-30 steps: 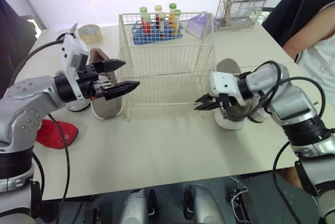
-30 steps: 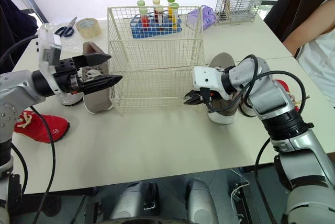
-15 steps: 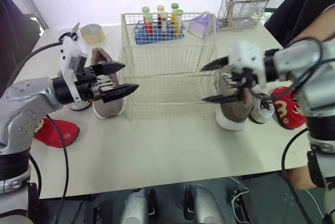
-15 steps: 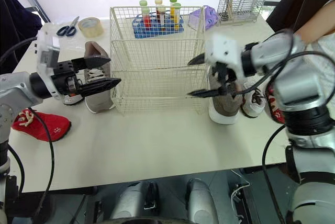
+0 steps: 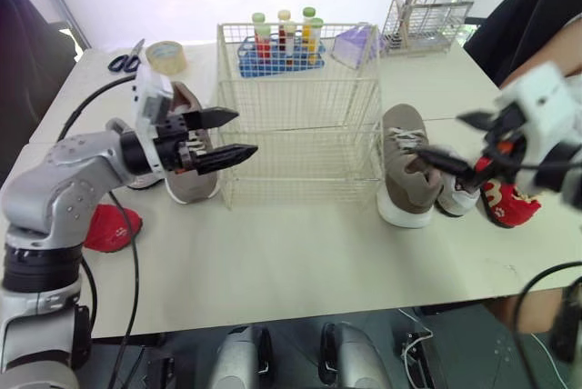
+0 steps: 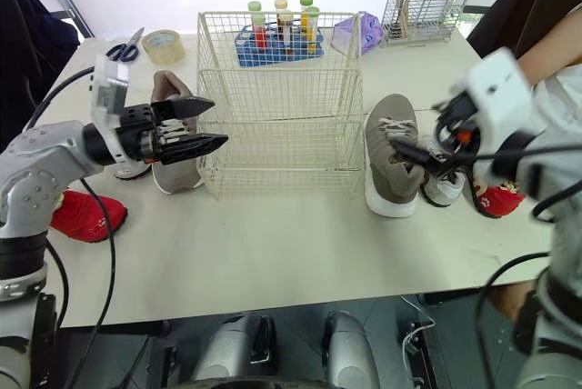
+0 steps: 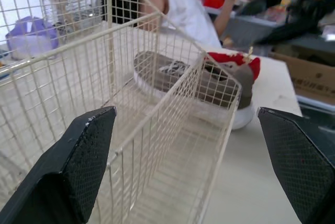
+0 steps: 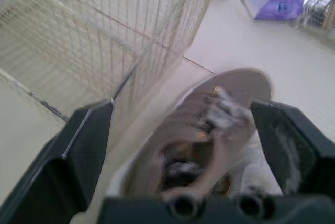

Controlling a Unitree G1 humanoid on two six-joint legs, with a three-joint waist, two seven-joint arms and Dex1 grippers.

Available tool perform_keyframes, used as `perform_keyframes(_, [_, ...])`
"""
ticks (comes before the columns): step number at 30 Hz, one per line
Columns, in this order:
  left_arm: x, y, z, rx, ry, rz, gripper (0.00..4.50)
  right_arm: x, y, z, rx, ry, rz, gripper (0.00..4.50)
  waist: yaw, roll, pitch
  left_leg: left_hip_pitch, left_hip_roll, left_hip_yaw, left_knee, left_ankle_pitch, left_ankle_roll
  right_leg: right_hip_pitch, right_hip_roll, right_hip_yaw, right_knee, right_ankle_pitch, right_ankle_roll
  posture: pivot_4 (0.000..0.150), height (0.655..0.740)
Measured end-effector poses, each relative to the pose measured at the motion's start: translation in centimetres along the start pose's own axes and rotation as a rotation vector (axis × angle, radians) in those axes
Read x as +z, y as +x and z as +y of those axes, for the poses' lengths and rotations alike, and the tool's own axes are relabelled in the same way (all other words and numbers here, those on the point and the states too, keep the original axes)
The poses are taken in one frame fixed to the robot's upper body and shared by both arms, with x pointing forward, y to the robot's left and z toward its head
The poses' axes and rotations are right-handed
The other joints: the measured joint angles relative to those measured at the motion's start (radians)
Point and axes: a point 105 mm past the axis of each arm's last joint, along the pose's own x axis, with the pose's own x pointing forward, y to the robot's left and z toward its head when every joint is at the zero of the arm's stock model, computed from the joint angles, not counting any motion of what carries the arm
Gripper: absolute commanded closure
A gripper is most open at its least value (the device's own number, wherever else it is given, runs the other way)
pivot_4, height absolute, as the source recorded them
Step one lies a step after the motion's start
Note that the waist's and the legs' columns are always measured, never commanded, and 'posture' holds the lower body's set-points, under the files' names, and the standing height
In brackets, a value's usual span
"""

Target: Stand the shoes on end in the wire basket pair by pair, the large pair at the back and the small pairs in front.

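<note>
The cream wire basket [image 5: 300,116] stands mid-table. My left gripper [image 5: 235,134] hangs open at its left wall, and the basket mesh [image 7: 157,119] fills the space between its fingers [image 7: 78,166]. Behind that gripper lies one large taupe shoe [image 5: 186,171]. The other taupe shoe [image 5: 405,166] rests on its sole right of the basket. My right gripper [image 5: 459,144] is open just right of and above it, holding nothing; the shoe [image 8: 209,130] shows between its fingers. A small white shoe [image 5: 452,194] and a small red shoe [image 5: 505,203] lie beside it. Another red shoe [image 5: 109,225] lies at the left.
Behind the basket stand a blue test-tube rack [image 5: 277,48], a purple box [image 5: 355,44] and a wire holder with sticks [image 5: 427,16]. A tape roll [image 5: 165,55] and scissors [image 5: 125,60] lie back left. A person [image 5: 536,16] sits at the right edge.
My right gripper opened wide, rose from the basket's front right corner and swung out to the right of the taupe shoe. The left gripper stays open by the basket. The camera shifted slightly.
</note>
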Motion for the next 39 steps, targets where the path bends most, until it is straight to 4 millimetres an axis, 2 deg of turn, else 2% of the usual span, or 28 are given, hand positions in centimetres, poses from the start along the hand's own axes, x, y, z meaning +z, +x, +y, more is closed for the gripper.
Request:
perform_keyframes(3, [-0.5,0.5,0.3,-0.02,-0.014,0.006,0.0,-2.3,0.5,0.2,-0.128,0.105,0.008,0.04,-0.002,0.001,0.0,-0.002,-0.001,0.001,0.0,0.0,0.0,-0.002,0.0,0.0,-0.001,0.0,0.0,0.15,0.74])
perform_keyframes(7, [-0.3,0.9,0.3,-0.04,-0.006,0.007,0.0,-2.9,0.4,0.1,-0.263,0.142,-0.015,0.04,-0.005,0.0,0.0,-0.002,0.0,0.0,0.0,0.001,0.0,-0.002,0.001,0.0,0.0,0.0,0.0,0.15,0.74])
perform_keyframes(12, [-0.1,1.1,0.3,-0.046,0.001,0.003,0.0,-3.6,0.8,0.3,-0.32,0.192,-0.026,0.04,-0.009,0.001,0.0,-0.002,0.0,0.0,-0.001,0.001,-0.001,-0.002,0.002,0.0,0.0,0.0,0.001,0.15,0.74])
perform_keyframes(26, [-0.4,0.6,-0.2,-0.022,0.0,0.022,0.0,-6.3,3.4,1.4,-0.32,0.373,0.03,0.04,-0.013,0.001,0.0,-0.002,0.0,0.0,-0.001,0.001,-0.001,-0.002,0.002,0.0,0.0,0.0,0.001,0.15,0.74])
perform_keyframes(37, [0.2,0.5,-0.6,-0.006,0.024,0.024,0.0,-6.9,5.1,1.7,-0.317,0.314,0.021,0.04,-0.03,0.0,0.0,0.002,0.0,0.0,-0.003,0.001,-0.001,0.001,0.002,0.0,0.0,0.0,0.001,0.15,0.74])
perform_keyframes(39, [0.4,0.3,-0.4,0.004,0.027,0.021,0.0,-6.9,5.3,1.8,-0.313,0.306,0.022,0.54,-0.03,-0.001,0.0,0.002,0.0,-0.001,-0.002,0.001,-0.001,0.002,0.002,0.0,0.0,0.0,0.001,0.15,0.74])
